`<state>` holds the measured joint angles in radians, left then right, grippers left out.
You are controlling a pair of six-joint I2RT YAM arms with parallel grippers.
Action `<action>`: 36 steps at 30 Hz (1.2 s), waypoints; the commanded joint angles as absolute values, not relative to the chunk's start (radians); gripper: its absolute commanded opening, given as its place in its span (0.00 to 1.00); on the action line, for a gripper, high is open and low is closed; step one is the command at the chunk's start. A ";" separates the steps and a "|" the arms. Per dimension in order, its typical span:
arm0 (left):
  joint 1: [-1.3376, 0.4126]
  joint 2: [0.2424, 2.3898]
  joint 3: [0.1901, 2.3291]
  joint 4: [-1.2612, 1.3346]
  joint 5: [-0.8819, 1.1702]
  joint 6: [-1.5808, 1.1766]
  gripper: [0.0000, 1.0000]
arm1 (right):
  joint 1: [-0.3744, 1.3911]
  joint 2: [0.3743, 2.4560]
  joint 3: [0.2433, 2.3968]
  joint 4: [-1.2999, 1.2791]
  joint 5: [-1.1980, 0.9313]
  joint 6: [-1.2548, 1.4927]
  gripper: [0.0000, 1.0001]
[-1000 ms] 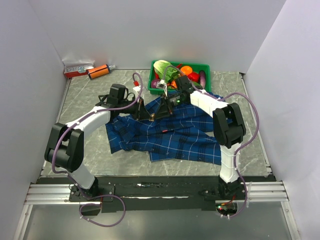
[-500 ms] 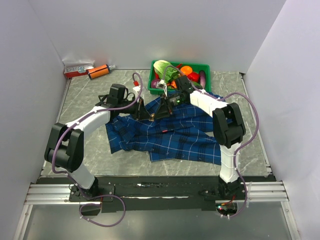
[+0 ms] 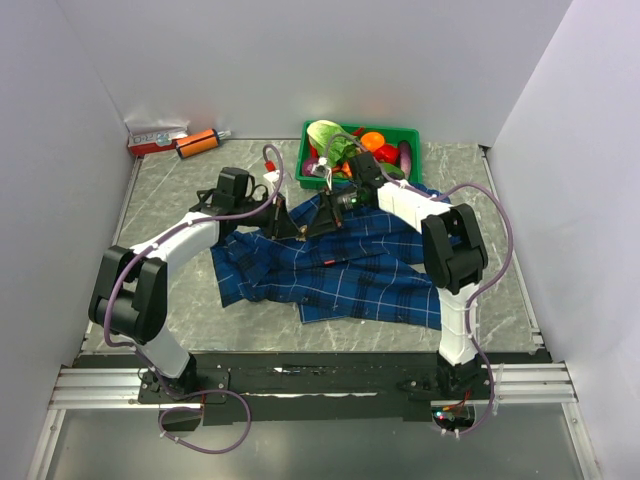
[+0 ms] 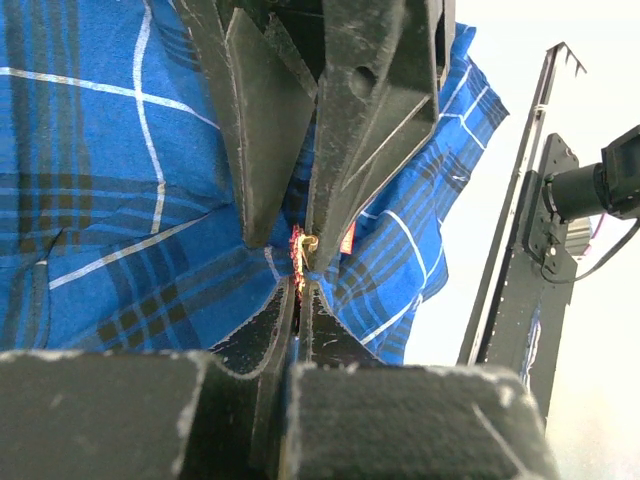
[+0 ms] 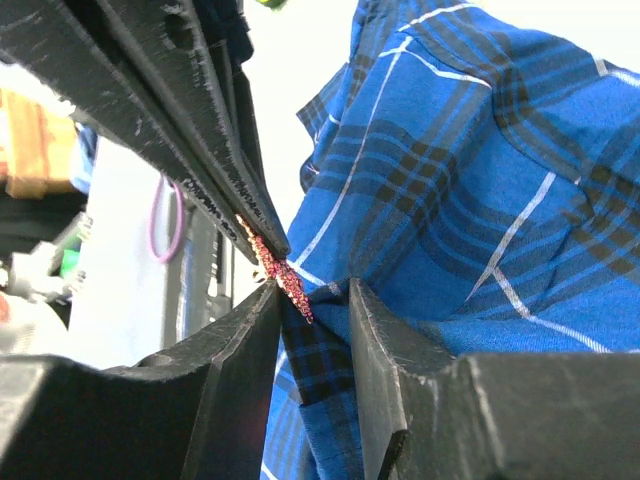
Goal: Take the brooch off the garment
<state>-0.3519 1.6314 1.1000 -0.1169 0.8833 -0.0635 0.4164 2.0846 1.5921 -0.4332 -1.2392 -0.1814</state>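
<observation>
Left gripper [image 4: 298, 297] is pinched tight together, and the brooch [image 4: 304, 250] sits right at its tips: a gold-pink glittery sliver, held above the cloth. Right gripper [image 5: 312, 300] comes in from the opposite side, jaws partly apart and empty just beside the brooch; the fingertips of the two grippers nearly touch. From above, both grippers meet over the shirt's far edge, with only the brooch between them. The plaid shirt lies spread and rumpled on the grey table [image 3: 170, 200], small red tag [image 3: 330, 262] face up mid-cloth. A green bin [image 3: 412, 135] of toy produce stands just behind the shirt (partly hidden by the right arm). Orange tube [image 3: 197, 143] and a red-white box [image 3: 157, 137] lie at the back left corner, well apart from the shirt
</observation>
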 commanded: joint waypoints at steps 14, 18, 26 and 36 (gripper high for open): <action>-0.365 1.588 1.118 -0.110 0.710 -0.035 0.01 | 0.462 2.024 1.655 -0.538 -1.198 -0.342 0.47; -0.365 1.586 1.137 -0.144 0.683 0.026 0.01 | 0.456 1.990 1.649 -0.676 -1.200 -0.465 0.49; -0.365 1.562 1.186 -0.316 0.669 0.198 0.01 | 0.453 1.882 1.456 -0.533 -1.020 -0.535 0.50; -0.368 1.534 1.193 -0.452 0.562 0.435 0.01 | 0.451 1.887 1.454 -0.431 -0.954 -0.488 0.12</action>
<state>-0.3763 1.5822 1.1473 -0.3744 0.6319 0.2768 0.4541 1.9274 1.4429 -0.4732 -0.9833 -0.5076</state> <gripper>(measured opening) 0.031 0.218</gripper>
